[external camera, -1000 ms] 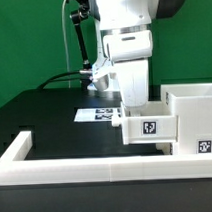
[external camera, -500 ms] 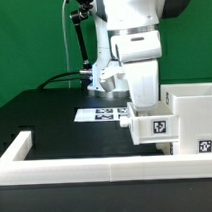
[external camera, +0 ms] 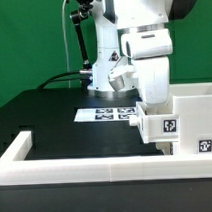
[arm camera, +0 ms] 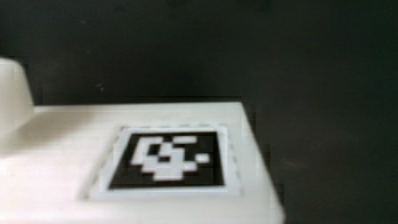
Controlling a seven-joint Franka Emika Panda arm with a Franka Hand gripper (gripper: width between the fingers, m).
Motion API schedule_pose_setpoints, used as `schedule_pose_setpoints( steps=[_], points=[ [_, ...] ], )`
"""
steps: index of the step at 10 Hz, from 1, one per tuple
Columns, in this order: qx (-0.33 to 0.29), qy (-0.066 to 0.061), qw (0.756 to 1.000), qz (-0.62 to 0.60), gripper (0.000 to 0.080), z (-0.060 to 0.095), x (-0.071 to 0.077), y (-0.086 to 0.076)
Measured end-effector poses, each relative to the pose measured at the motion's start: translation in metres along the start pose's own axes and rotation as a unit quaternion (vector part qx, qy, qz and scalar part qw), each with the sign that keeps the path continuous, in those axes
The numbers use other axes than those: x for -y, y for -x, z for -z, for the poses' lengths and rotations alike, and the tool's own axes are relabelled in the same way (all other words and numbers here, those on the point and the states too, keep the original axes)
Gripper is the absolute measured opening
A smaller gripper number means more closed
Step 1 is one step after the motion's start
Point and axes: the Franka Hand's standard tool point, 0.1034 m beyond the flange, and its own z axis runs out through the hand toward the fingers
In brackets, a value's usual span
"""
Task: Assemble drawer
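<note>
My gripper [external camera: 155, 100] reaches down from above and is shut on a small white tray [external camera: 163, 127] with a black-and-white tag on its front. It holds the tray against the open side of the tall white housing [external camera: 197, 108] at the exterior view's right. A second tag [external camera: 204, 146] shows lower on that unit. I cannot tell whether it is on the housing or on another tray. The wrist view shows only a white surface with a tag [arm camera: 169, 157] above the black table. My fingertips are hidden in both views.
A long low white rail [external camera: 97, 167] runs along the table's front, with an end that turns back along the table at the exterior view's left. The marker board [external camera: 104, 115] lies flat on the black table behind the tray. Black cables hang behind the arm.
My gripper has carried the small tray toward the exterior view's right, a little further into the housing's open side.
</note>
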Motion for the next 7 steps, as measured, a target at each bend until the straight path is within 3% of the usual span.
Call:
schedule_pose_setpoints(
  steps=[1,2,3,4,5,7],
  points=[
    [0.000,0.000,1.000,0.000,0.0044,0.000,0.000,0.000],
    [0.001,0.001,1.000,-0.002,0.0218,0.002,0.000,0.001],
    [0.002,0.006,1.000,-0.003,0.0218,0.009,-0.002,0.000],
    [0.005,0.010,1.000,-0.003,0.0449,0.018,-0.003,-0.004],
    [0.008,0.008,1.000,-0.002,0.0583,0.026,-0.004,-0.006],
    [0.014,0.004,1.000,0.005,0.0629,0.042,-0.007,0.004]
  ],
)
